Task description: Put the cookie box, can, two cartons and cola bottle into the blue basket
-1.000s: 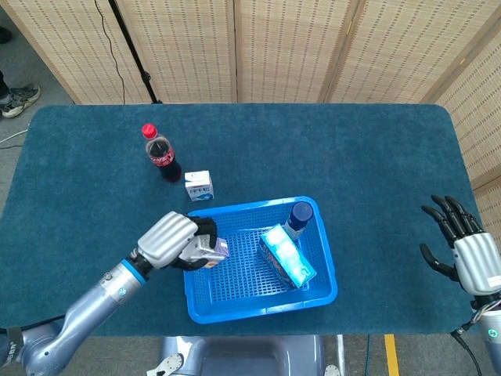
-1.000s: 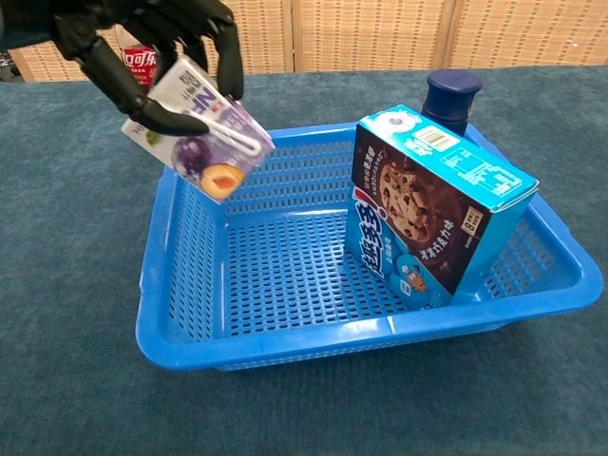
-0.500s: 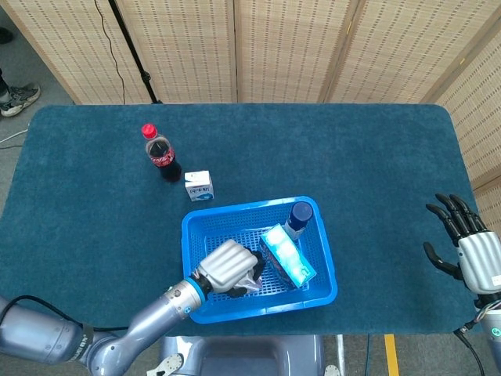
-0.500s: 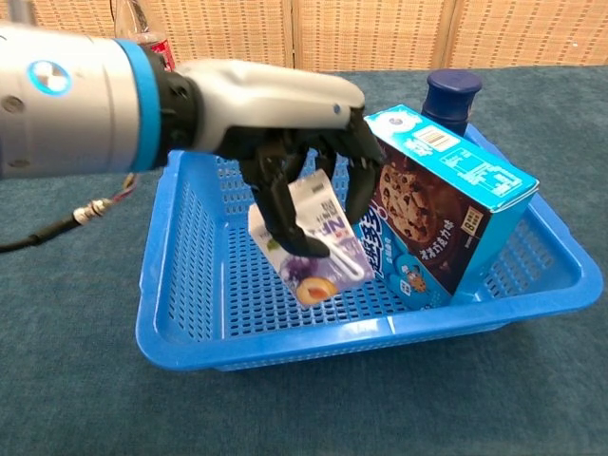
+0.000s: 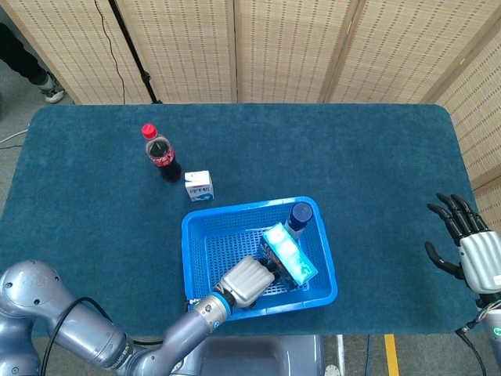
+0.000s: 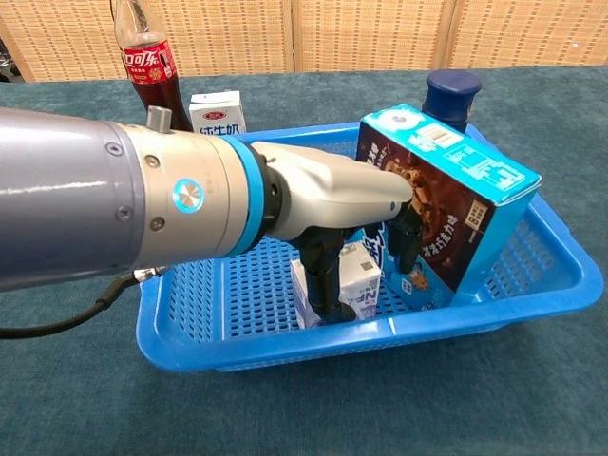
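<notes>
A carton [image 6: 340,283] stood upright between the left hand's open fingers, low inside the basket [image 6: 171,342], just beside the cookie box [image 6: 446,204]. The right hand [image 5: 473,254] lay open, empty, well apart from it.

Blue basket [image 5: 197,258]: perforated plastic, rectangular, on the table.
Cookie box [image 6: 446,214]: teal and brown, cookie picture on its face, tilted, leaning inside the basket's right part.
Can [image 6: 452,96]: dark blue lid, upright in the basket's far right corner, behind the cookie box.
Purple carton [image 6: 353,285]: white with purple print, standing on the basket floor just left of the cookie box, between the left hand's open fingers.
White carton [image 5: 199,186]: blue lettering, upright on the table, just outside the basket's far left corner.
Cola bottle [image 5: 160,153]: red cap and label, dark drink, upright just beside the white carton.
</notes>
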Controlling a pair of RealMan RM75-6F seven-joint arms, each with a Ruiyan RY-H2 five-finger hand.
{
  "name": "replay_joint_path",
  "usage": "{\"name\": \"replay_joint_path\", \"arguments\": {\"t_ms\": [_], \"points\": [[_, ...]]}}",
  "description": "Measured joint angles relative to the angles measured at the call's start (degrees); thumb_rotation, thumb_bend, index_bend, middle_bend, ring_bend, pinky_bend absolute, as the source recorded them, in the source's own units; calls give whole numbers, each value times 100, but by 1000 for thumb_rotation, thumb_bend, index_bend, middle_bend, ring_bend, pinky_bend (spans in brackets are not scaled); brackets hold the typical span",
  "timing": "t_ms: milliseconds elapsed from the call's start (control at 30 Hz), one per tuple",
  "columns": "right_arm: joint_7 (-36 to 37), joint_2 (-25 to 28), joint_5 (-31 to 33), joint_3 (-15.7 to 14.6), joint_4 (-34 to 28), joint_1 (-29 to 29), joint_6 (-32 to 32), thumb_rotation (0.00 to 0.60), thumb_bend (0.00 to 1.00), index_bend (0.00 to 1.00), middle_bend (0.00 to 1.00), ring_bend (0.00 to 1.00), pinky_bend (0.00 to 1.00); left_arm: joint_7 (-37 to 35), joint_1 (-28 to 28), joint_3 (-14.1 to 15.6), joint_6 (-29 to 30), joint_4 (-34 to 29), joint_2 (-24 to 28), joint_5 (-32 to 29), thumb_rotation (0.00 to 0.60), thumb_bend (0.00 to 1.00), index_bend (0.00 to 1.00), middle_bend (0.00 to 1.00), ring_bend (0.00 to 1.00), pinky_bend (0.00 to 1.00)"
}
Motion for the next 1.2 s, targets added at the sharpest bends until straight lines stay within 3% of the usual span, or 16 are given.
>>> {"name": "replay_joint_path", "arguments": {"t_ms": [367, 700, 933, 1033, 1200], "points": [[-8, 6, 21, 21, 3, -11, 8, 600, 387, 167, 110, 79, 211, -512, 98, 47, -353, -284, 627, 164, 600, 277, 0, 0, 0, 309], [-65, -16, -35, -8, -2, 9, -29, 600, 387, 169, 110, 79, 211, -1724, 819, 88, -683, -691, 1709, 1449, 600, 276, 0, 0, 0, 300], [-125, -17, -69, -20, -50, 7, -13, 600, 387, 169, 110, 79, 211, -2415, 1427, 187, -708, -563, 2323, 2756, 600, 200, 0, 0, 0, 30], [-140, -15, -77, -25, -67, 6, -13, 600, 387, 169, 110, 79, 211, -2648, 1675, 289, -710, -231, 2535, 3235, 600, 187, 0, 0, 0, 0], [-151, -12, -82, -28, -79, 6, -18, 600, 386, 169, 110, 79, 211, -2815, 1836, 299, -665, 348, 2653, 3288, 600, 185, 0, 0, 0, 0]]}}
